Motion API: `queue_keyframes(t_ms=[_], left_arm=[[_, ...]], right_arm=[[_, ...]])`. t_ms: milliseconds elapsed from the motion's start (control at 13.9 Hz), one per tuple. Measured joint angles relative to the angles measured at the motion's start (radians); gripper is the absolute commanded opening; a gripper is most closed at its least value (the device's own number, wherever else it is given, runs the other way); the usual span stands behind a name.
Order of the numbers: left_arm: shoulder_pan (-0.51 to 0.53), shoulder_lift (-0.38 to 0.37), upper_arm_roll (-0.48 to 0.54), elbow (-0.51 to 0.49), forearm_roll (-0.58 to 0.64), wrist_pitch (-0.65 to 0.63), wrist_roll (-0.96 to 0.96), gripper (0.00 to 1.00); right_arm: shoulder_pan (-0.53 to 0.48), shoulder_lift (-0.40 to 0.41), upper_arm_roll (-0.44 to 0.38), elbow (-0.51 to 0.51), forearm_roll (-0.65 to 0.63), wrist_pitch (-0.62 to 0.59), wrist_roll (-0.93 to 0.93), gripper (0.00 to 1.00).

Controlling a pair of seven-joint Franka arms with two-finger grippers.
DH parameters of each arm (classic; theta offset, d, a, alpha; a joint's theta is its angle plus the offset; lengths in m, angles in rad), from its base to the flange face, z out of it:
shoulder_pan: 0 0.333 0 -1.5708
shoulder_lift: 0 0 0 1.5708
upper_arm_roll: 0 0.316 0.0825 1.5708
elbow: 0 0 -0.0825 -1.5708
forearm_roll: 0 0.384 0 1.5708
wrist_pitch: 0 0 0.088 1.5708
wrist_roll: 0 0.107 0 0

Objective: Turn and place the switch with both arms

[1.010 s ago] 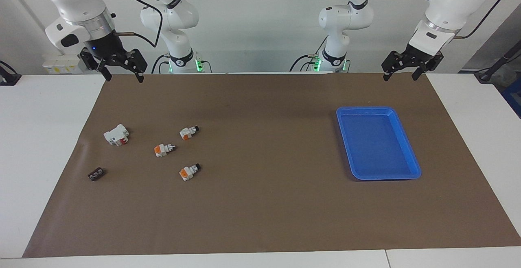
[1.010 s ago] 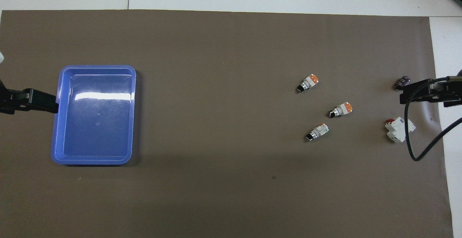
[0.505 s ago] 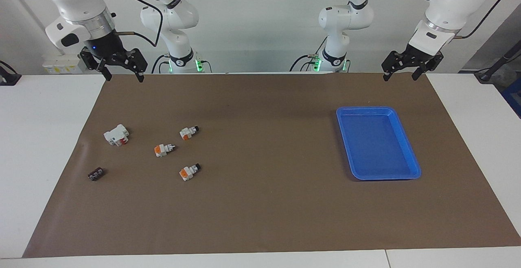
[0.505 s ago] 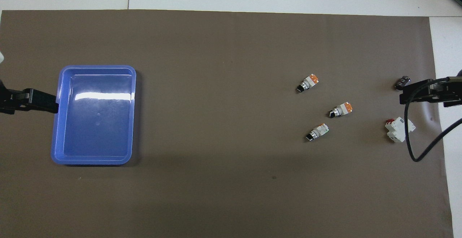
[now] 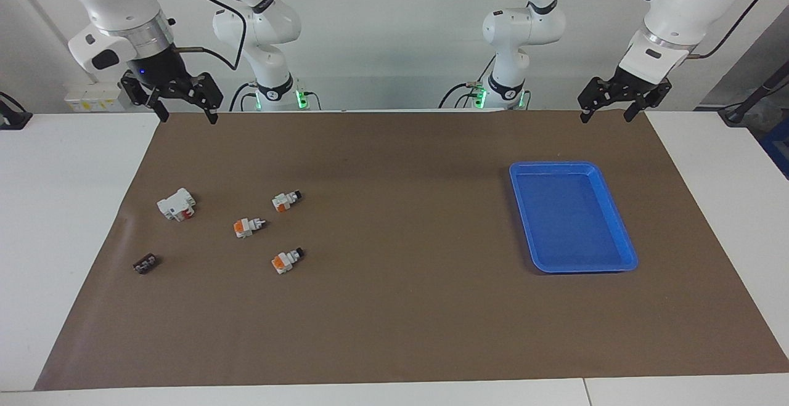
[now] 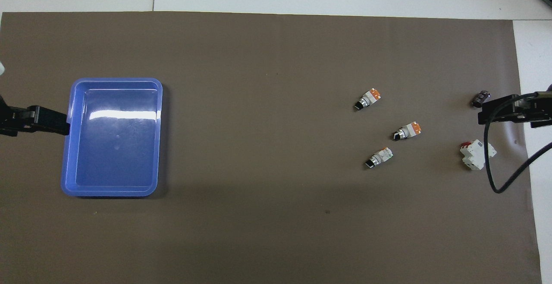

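Switches: three alike lay on the brown mat (image 5: pixel 394 307) toward the right arm's end, one nearest the robots (image 5: pixel 286 200), one in the middle (image 5: pixel 248 227), one farthest (image 5: pixel 286 260).
Right gripper (image 5: pixel 183 113): released, empty, raised over the mat's edge nearest the robots.
Left gripper (image 5: pixel 605 113): released, empty, waited above the mat near the tray.
Tray (image 5: pixel 619 221): blue, toward the left arm's end.
White block with red (image 5: pixel 176 204): beside the switches.

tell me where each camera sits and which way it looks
Facing view: high across the table, looking at the robots; both arms show, left gripper and right gripper open, raised over the mat's robot-side edge.
Overhead view: high above the robots' end, looking steeply down; only gripper parts show at the sides.
Shared: blue tray, three switches.
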Motion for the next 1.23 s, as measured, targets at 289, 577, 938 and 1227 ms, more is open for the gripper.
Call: queue_keyframes(t_ms=[289, 577, 938, 1227], left_arm=[[0.000, 0.000, 0.000, 0.000, 0.000, 0.000, 0.000, 1.00], [0.000, 0.000, -0.001, 0.000, 0.000, 0.002, 0.000, 1.00], [0.000, -0.001, -0.002, 0.000, 0.000, 0.036, 0.000, 1.00], [0.000, -0.001, 0.000, -0.002, 0.000, 0.102, -0.001, 1.00]], right_arm=[[0.000, -0.001, 0.000, 0.000, 0.000, 0.000, 0.000, 1.00], [0.000, -0.002, 0.000, 0.000, 0.000, 0.000, 0.000, 1.00], [0.002, -0.005, 0.001, -0.013, 0.000, 0.002, 0.134, 1.00], [0.033, -0.029, 0.025, -0.126, 0.001, 0.097, 0.228, 1.00]])
